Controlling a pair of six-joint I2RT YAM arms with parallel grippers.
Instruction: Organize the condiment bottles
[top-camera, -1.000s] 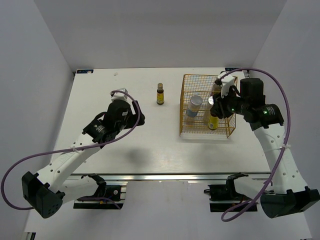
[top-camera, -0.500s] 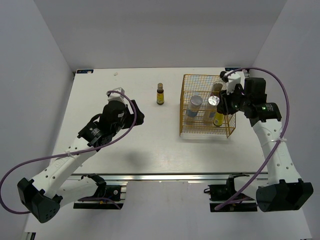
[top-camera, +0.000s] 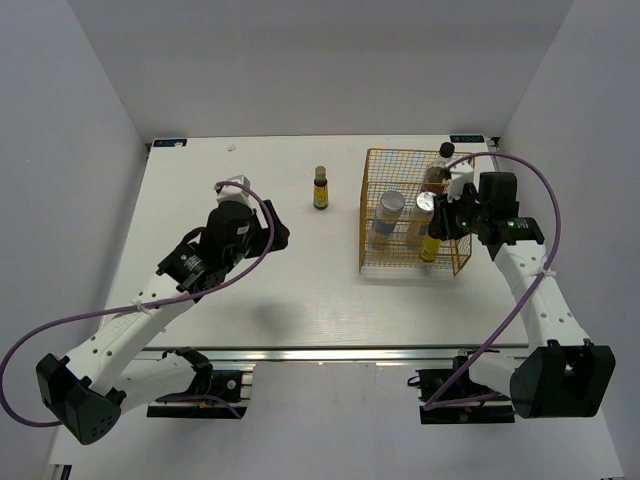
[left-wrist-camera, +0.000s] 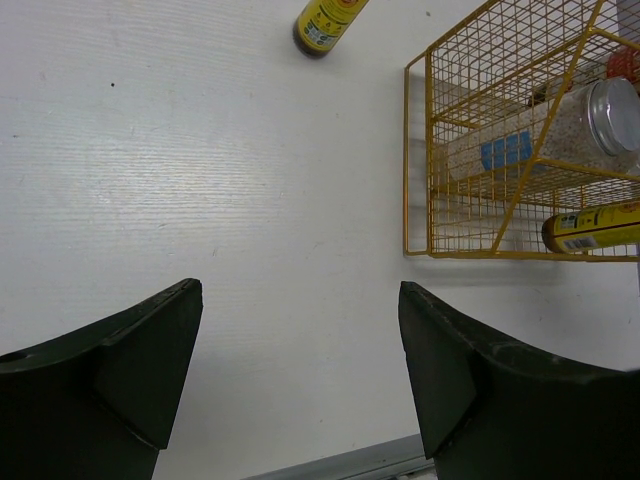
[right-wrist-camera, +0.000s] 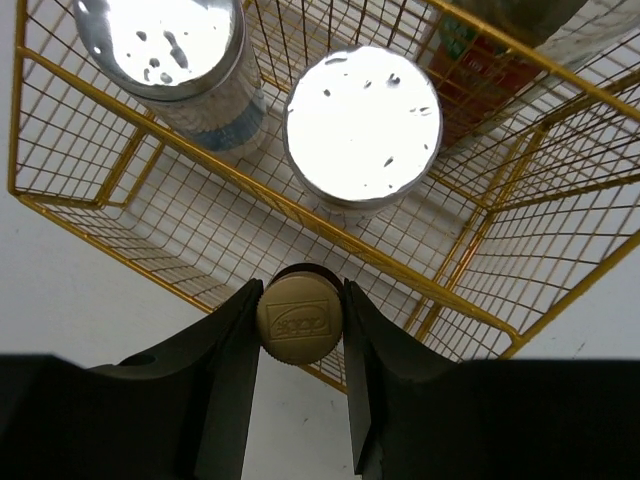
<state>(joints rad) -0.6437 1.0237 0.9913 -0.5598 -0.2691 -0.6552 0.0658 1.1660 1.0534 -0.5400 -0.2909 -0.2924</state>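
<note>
Snugly — right hand (right-wrist-camera: 298, 305) around tiny bottle (right-wrist-camera: 300, 325)

Lone brown bottle (left-wrist-camera: 325, 20) cut by top edge, wire basket (left-wrist-camera: 430, 150) cropped right

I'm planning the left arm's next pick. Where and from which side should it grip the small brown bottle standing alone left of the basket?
Probably by its cap and neck, coming straight down from above. The small brown bottle stands upright, apart from the yellow wire basket, with nothing close beside it, and its narrow round top should fit the open left pincer.
</note>
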